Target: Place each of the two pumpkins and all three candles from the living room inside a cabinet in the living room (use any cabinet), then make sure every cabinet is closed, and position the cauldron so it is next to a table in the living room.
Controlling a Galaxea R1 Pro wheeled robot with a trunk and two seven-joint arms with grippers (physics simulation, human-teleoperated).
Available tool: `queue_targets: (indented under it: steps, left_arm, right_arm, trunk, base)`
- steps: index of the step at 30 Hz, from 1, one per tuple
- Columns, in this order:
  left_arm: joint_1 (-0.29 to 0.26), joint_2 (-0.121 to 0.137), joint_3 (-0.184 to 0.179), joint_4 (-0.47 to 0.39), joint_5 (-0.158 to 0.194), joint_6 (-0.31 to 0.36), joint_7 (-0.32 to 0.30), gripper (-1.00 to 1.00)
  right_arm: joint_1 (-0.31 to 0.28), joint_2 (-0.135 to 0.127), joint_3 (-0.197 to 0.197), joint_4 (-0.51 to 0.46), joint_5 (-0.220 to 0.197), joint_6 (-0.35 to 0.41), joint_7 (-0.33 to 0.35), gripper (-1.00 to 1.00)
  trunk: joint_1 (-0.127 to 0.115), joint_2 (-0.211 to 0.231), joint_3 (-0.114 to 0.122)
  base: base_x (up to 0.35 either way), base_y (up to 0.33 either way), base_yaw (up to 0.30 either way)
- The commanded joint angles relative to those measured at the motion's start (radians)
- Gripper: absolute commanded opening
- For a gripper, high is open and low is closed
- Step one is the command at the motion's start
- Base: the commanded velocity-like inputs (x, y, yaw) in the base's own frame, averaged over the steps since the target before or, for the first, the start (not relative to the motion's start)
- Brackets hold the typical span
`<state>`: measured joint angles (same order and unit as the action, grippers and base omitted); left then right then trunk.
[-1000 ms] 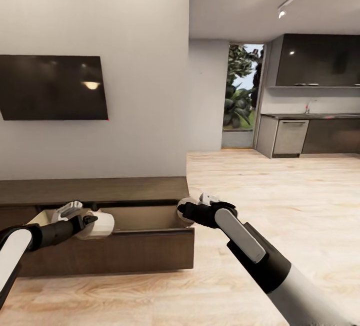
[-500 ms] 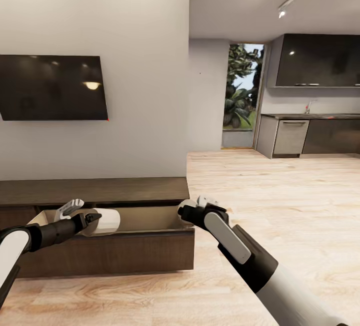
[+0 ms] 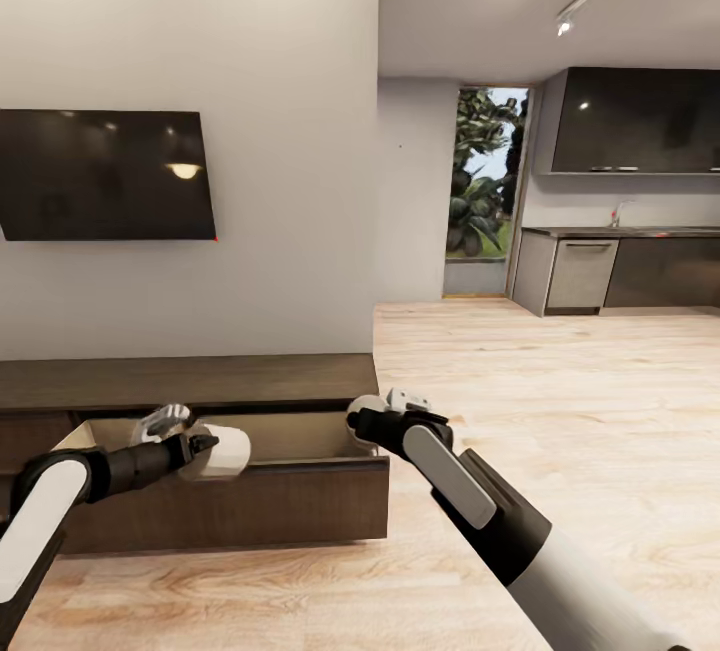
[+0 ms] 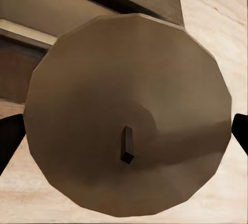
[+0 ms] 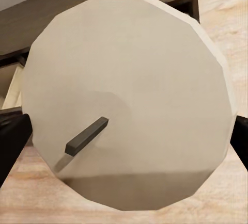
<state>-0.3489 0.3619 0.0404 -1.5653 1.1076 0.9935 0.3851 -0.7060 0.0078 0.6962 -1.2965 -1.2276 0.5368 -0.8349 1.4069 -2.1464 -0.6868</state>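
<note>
The long low dark brown cabinet (image 3: pixel 200 381) stands against the wall, and its right drawer (image 3: pixel 290 501) is pulled out, showing light wood inside. Over the drawer's left half, my left gripper (image 3: pixel 208 450) is shut on a pale candle (image 3: pixel 228 451). In the left wrist view that candle (image 4: pixel 129 115) shows its tan wick end between the dark fingertips (image 4: pixel 10 139). At the drawer's right end, my right gripper (image 3: pixel 360 421) is shut on another candle (image 3: pixel 356 405). The right wrist view shows this candle (image 5: pixel 129 105), cream-coloured, between the fingertips (image 5: pixel 11 136).
A dark TV (image 3: pixel 105 174) hangs on the wall above the cabinet. Light wood floor (image 3: pixel 560 401) stretches to the right toward grey kitchen units (image 3: pixel 620 271) and a doorway with plants (image 3: pixel 485 191).
My left gripper has carried its candle to the right along the open drawer. My right gripper has shifted slightly left and up, closer to the drawer's right end.
</note>
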Motion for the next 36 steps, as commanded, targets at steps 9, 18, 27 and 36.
queue_targets:
  steps: [9, 18, 27, 36]
  left_arm:
    - [-0.138, -0.152, -0.111, 0.001, 0.006, -0.003, 0.349, -1.0]
    - [-0.149, -0.186, -0.136, 0.002, 0.003, -0.005, 0.378, -1.0]
    - [-0.148, -0.188, -0.18, 0.001, -0.001, -0.007, 0.374, -1.0]
    - [-0.149, -0.182, -0.184, 0.002, -0.002, -0.006, 0.37, -1.0]
  right_arm:
    - [-0.005, 0.026, -0.001, -0.006, 0.004, 0.014, -0.015, -1.0]
    - [-0.006, 0.07, 0.001, 0.036, 0.172, 0.015, -0.003, -1.0]
    - [-0.006, 0.121, 0.002, 0.098, 0.194, 0.012, 0.002, -1.0]
    - [-0.006, 0.122, 0.003, 0.095, 0.196, 0.013, 0.003, -1.0]
  trunk:
    - [0.0, -0.001, -0.001]
    - [0.0, -0.001, -0.001]
    - [0.0, -0.001, -0.001]
    - [0.0, -0.001, -0.001]
  base:
    - [0.0, 0.0, 0.0]
    - [0.0, 0.0, 0.0]
    - [0.074, 0.013, 0.0]
    - [0.193, 0.085, 0.0]
